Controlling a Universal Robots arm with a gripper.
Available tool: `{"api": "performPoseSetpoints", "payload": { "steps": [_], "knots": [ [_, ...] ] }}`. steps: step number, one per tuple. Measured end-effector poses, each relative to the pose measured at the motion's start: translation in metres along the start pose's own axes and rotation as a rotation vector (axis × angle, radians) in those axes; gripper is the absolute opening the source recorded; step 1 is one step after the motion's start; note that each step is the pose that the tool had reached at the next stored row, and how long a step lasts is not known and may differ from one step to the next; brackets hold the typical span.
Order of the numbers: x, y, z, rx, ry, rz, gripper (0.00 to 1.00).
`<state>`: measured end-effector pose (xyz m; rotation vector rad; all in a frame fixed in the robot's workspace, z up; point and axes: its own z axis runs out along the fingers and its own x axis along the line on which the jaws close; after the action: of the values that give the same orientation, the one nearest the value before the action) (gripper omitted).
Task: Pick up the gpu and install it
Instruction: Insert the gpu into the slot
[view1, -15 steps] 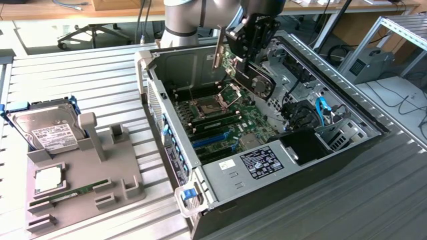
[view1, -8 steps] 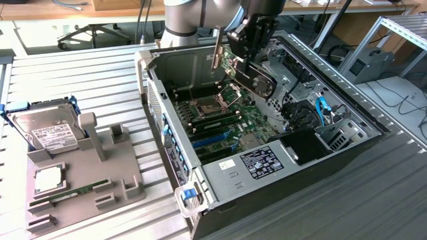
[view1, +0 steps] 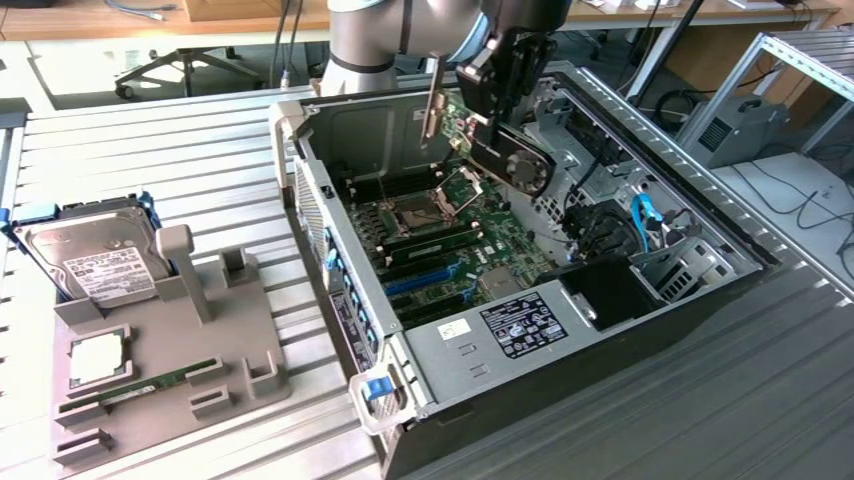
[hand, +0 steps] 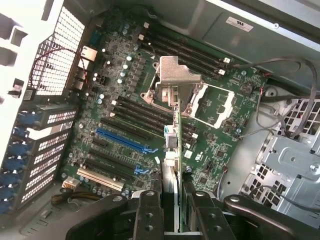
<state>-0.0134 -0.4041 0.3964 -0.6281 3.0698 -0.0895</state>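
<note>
Over the open case (view1: 350, 140) and motherboard (hand: 120, 85): claw (hand: 174, 215) clamped on the gpu (hand: 171, 172), card edge-down beneath it. Best held upright, squared to the blue slot (hand: 122, 140) below, bracket (view1: 430, 100) toward the rear grille, no tilt.

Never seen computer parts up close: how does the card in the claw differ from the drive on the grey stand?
The card hangs in the gripper over the open computer; the drive sits in the grey stand. The card is dark with a silver bracket; the drive is silver, white-labelled. Both are flat rectangles.
</note>
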Motion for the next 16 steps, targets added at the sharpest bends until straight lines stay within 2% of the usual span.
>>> {"api": "performPoseSetpoints", "payload": {
  "steps": [16],
  "knots": [
    [0.0,0.0,0.0001,0.0003,-0.0044,-0.077,0.27]
  ]
}}
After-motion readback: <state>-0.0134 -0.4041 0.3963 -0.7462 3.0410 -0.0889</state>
